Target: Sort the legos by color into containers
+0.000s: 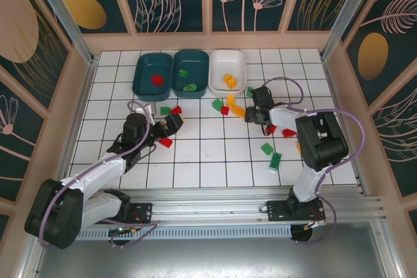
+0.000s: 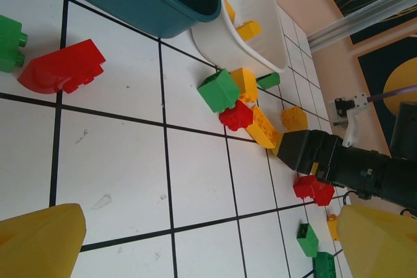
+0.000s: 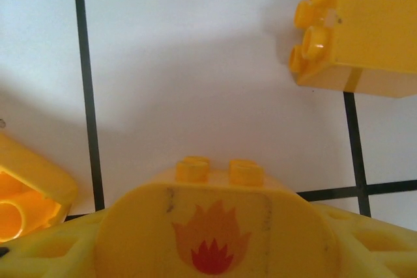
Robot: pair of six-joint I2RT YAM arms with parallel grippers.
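My right gripper [image 1: 253, 117] is closing on a yellow lego with a flame print [image 3: 215, 226], just above the tiles beside other yellow legos [image 3: 355, 30]. My left gripper [image 1: 166, 125] hangs open over bare tiles, its yellow fingers [image 2: 39, 242] far apart with nothing between them. Near it lie a red lego [image 2: 62, 68] and a green one [image 1: 165, 111]. At the back stand three containers: a teal tub [image 1: 140, 79] with a red lego [image 1: 157, 79], a teal tub [image 1: 199, 63] with green ones, and a white tub [image 1: 218, 63] with yellow legos [image 1: 229, 81].
A cluster of green, red and yellow bricks [image 2: 234, 99] lies in front of the white tub. More red and green bricks [image 1: 267, 149] lie right of centre near the right arm. A red brick [image 1: 166, 141] sits just below my left gripper. Walls surround the tiled floor.
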